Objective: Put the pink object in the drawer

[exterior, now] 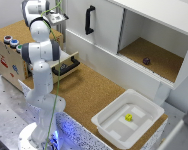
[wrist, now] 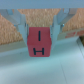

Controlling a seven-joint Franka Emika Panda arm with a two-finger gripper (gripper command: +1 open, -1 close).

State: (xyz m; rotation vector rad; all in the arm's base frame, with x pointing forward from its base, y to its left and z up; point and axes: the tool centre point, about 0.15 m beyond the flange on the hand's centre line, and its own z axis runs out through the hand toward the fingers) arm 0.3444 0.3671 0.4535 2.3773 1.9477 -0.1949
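Pink block [wrist: 41, 42] sits pinched in the hand [wrist: 42, 31], nearest the wrist lens.
Releasing off-line from the part-open drawer [exterior: 69, 64] could drop it onto the cork tabletop [exterior: 89, 87].

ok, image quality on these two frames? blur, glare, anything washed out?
Exterior view: soft and low-res overall; the white bin and white cabinet door are nearly blown out, and blue glow shows at the arm's base. Wrist view: blurry throughout; the pink cube between the fingers has readable black marks but soft edges, and the pale surface below it is washed out.
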